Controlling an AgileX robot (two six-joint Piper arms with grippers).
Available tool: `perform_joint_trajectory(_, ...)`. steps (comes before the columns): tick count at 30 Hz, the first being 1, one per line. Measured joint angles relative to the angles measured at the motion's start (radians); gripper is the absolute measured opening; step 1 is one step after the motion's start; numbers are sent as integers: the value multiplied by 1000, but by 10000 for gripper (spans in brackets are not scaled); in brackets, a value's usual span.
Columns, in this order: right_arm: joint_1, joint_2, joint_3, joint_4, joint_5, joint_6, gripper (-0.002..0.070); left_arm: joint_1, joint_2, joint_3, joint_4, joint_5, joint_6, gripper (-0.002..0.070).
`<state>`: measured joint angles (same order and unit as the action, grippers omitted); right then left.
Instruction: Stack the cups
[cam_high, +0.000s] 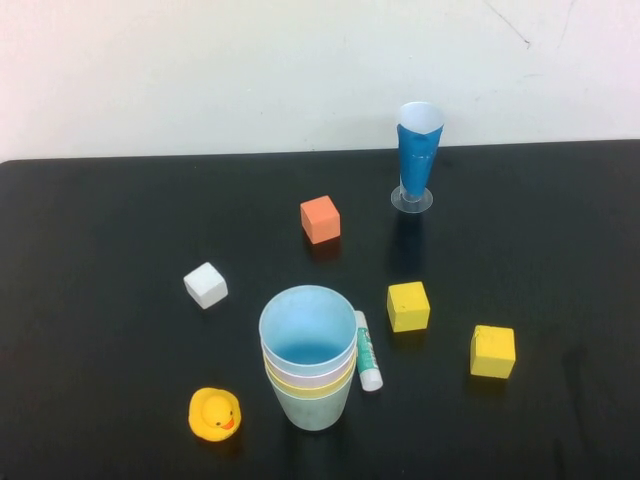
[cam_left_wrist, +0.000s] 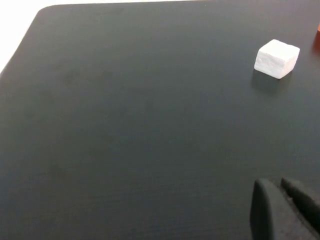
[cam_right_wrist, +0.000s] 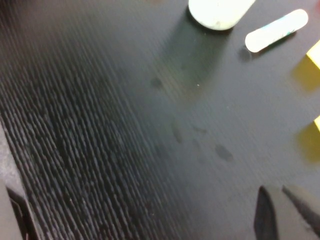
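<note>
Pastel cups (cam_high: 309, 355) already nested into one stack near the front centre of the black table (cam_high: 100, 250): light blue innermost on top, pink and yellow rims below it, mint green outermost at the base. Upright, standing free, touched by nothing. Stack base also visible in the right wrist view (cam_right_wrist: 217, 12).

Around the stack: glue stick (cam_high: 367, 350) lying just beside it on the robot's right, rubber duck (cam_high: 214, 413) near on the left front, white cube (cam_high: 205, 285) behind left, orange cube (cam_high: 320, 219) further back, two yellow cubes (cam_high: 408, 306) (cam_high: 492, 351) to the right. Tall dark-blue cup (cam_high: 417, 150) well apart at the back, not part of the stack.

Left gripper (cam_left_wrist: 282, 212) closed on nothing, well above bare table, white cube (cam_left_wrist: 276, 58) ahead of it. Right gripper (cam_right_wrist: 285, 212) likewise closed and empty, over bare table, away from the stack. Neither arm in the high view.

Judged step: stacking complete, all four cups in. Nothing left to pick. Next move, if any: keep both arms clear and parked; avoid sweeping near the stack or nudging the glue stick into it.
</note>
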<state>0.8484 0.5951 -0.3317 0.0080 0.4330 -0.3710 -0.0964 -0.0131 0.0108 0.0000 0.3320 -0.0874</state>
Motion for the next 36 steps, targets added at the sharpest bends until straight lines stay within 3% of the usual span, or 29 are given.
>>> perform_joint_trajectory(4, -73, -68, 9, 21, 25, 6, -1, 0, 0, 0, 0, 2, 2, -1)
perform_joint_trajectory(12, -503, -301, 145, 20, -106, 6, -1, 0, 0, 0, 0, 2, 2, -1)
perform_joint_trajectory(18, -719, -555, 268, 0, -181, 6, -1, 0, 0, 0, 0, 2, 2, -1)
perform_joint_trajectory(24, -826, -607, 357, -2, -190, 16, -1, 0, -2, 0, 6, 2, 2, -1)
perform_joint_trajectory(36, -835, -609, 359, -2, -105, 20, -1, 0, -2, 0, 6, 2, 0, -1)
